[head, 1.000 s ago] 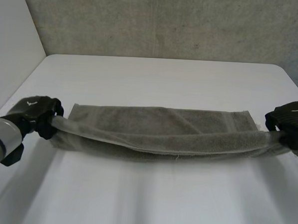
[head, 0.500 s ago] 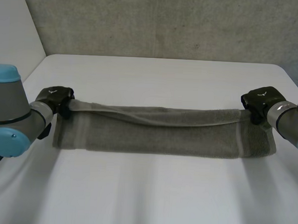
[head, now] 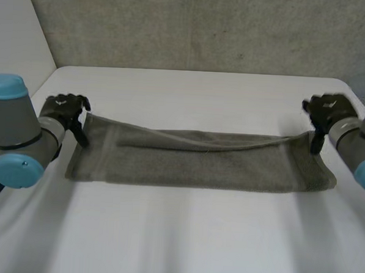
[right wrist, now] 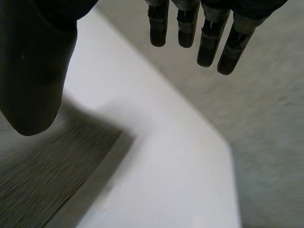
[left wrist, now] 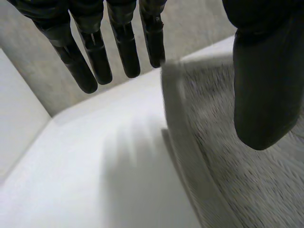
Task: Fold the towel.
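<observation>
A grey towel lies folded lengthwise into a long strip across the middle of the white table. My left hand hovers at the strip's far left corner, open, fingers straight and thumb apart above the towel edge. At the far right corner my right hand is open too, its fingers spread over bare table, its thumb above the towel corner. Neither hand holds cloth.
A grey carpeted wall rises behind the table's far edge. A white panel stands at the left. The table's rounded far right corner lies just beyond my right hand.
Both hands carried the towel's near edge over to the far edge, then let go and opened. The towel's top layer is still dropping.
</observation>
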`<act>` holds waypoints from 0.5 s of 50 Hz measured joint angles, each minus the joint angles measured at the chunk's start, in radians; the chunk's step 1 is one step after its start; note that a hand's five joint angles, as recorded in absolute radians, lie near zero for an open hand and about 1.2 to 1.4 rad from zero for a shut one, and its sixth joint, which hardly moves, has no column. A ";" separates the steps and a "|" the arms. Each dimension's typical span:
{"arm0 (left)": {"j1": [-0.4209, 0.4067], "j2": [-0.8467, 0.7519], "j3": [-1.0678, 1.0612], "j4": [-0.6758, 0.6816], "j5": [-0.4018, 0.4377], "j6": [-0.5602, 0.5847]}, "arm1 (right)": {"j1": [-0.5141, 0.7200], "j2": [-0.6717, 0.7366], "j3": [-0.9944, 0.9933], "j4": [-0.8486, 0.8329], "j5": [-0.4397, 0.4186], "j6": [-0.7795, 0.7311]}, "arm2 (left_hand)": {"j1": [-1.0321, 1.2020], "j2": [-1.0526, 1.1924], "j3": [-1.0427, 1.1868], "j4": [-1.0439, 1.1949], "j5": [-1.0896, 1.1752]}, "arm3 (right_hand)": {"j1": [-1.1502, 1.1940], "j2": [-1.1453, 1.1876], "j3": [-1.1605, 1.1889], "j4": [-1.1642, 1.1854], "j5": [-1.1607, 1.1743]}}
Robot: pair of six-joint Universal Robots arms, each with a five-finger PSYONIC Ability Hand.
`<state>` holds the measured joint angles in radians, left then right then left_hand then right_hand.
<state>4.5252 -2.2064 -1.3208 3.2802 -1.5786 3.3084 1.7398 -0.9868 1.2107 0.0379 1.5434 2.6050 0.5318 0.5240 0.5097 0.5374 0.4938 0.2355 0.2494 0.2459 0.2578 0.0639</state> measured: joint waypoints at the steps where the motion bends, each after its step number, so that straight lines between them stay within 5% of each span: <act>1: 0.000 0.018 -0.004 0.002 -0.006 -0.001 | -0.003 -0.035 0.016 -0.024 0.002 0.017 | 0.000 0.000 0.000 0.000 0.000 | 0.000 0.000 0.000 0.000 0.000; 15: 0.003 0.185 -0.115 0.005 0.006 -0.003 | -0.011 -0.302 0.222 -0.102 -0.020 0.061 | 0.000 0.000 0.002 0.000 0.006 | -0.004 0.000 0.000 0.000 0.000; 25: -0.005 0.291 -0.282 0.014 0.115 -0.001 | -0.019 -0.402 0.389 -0.047 -0.112 0.026 | 0.000 0.001 0.002 0.000 0.016 | 0.094 0.076 0.083 0.069 0.105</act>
<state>4.5200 -1.9157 -1.6031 3.2942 -1.4635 3.3070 1.7206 -1.3892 1.6001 -0.0091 1.4313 2.6310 0.5319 0.5246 0.5121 0.5375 0.5095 0.3297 0.3257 0.3293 0.3266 0.1688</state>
